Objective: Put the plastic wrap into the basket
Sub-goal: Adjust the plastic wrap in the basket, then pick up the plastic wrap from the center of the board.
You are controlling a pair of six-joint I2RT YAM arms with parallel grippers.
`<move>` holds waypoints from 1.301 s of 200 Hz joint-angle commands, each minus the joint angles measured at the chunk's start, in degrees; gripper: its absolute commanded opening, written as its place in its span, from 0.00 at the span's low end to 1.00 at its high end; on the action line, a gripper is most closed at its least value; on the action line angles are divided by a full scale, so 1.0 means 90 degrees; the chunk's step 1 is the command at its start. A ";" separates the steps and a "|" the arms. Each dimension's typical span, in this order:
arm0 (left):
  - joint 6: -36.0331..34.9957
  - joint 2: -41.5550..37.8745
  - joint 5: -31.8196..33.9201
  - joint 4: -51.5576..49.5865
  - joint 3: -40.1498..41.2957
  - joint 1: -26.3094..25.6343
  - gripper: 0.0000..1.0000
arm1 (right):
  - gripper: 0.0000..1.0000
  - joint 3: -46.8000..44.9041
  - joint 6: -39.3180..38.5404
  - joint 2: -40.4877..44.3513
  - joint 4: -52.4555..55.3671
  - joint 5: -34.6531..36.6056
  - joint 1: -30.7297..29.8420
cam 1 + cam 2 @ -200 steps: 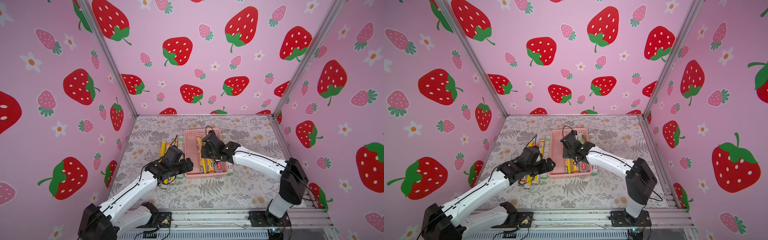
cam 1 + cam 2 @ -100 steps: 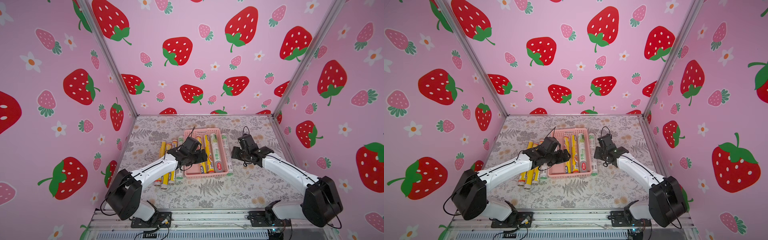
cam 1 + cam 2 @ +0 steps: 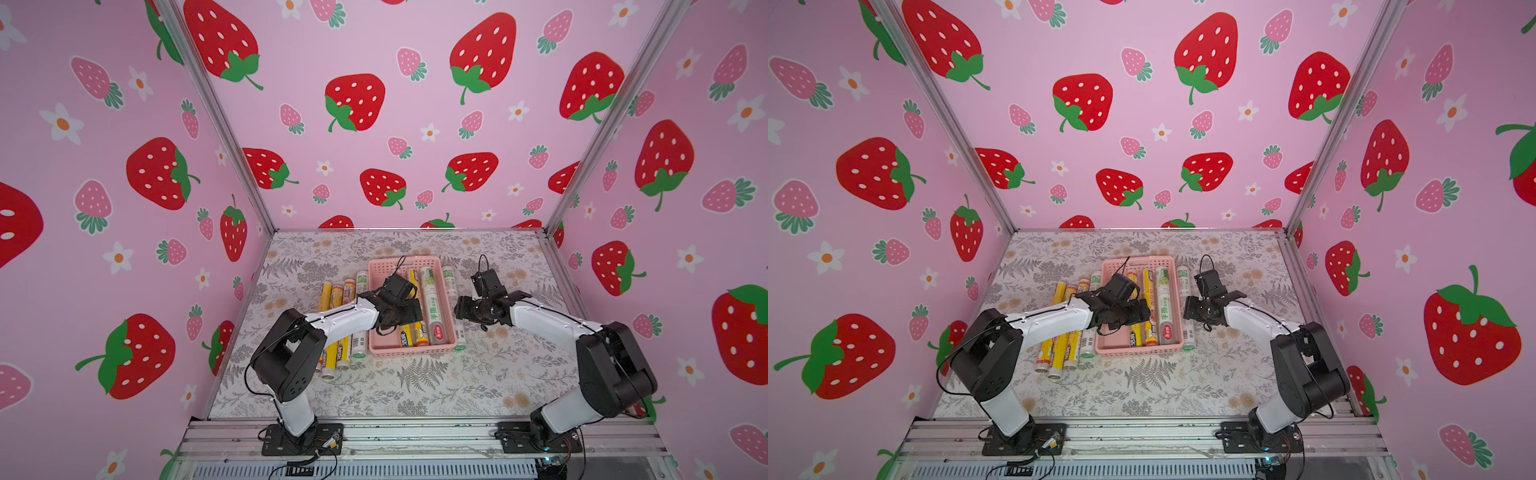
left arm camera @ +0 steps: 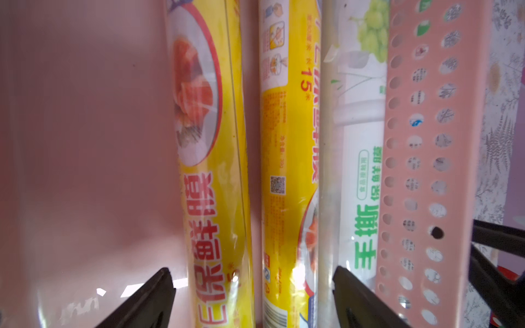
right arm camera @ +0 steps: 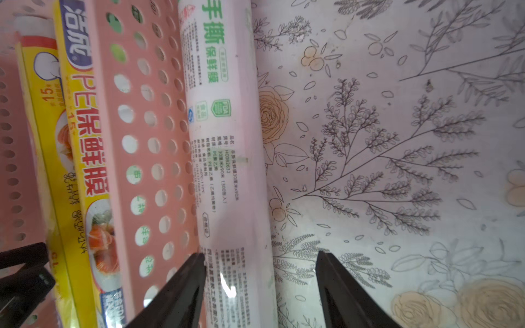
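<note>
watch for right gripper point(image 5: 260, 253), jaws apart over the white roll point(image 5: 227, 156) lying on the table point(image 5: 397, 142) just outside the basket point(image 5: 147, 127), snagging its wall and dragging it against the wide-open, empty left gripper point(image 4: 252, 269) poised over it.

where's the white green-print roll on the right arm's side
In a top view the white roll lies on the table just outside the basket's right wall, parallel to it, with the right gripper open above it.
</note>
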State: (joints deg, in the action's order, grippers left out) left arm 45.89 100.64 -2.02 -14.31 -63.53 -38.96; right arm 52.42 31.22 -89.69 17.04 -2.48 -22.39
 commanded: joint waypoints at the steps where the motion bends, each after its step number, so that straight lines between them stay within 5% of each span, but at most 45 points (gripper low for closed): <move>1: -0.0135 0.0123 -0.0110 0.0295 -0.0294 -0.0061 0.92 | 0.66 -0.0144 -0.0110 -0.0107 -0.0316 -0.0188 0.0075; 70: -0.0507 0.0151 -0.0120 0.0173 -0.0554 -0.0222 0.93 | 0.65 -0.0420 -0.0002 -0.0200 -0.0419 0.0177 0.0319; 138: -0.0821 -0.0955 0.0431 -0.1129 -0.0620 -0.0254 0.95 | 0.69 -0.0273 -0.0598 0.0092 -0.0241 -0.0081 0.0349; 260: -0.0413 -0.2784 0.0966 -0.1679 0.0777 -0.0280 0.97 | 0.68 0.0041 -0.0766 -0.0923 0.0047 0.0764 0.0349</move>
State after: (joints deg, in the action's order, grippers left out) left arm 40.95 77.89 4.67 -27.49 -57.08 -41.06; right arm 53.54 24.71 -97.06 15.75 0.64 -19.59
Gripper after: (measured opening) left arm 0.967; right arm 0.688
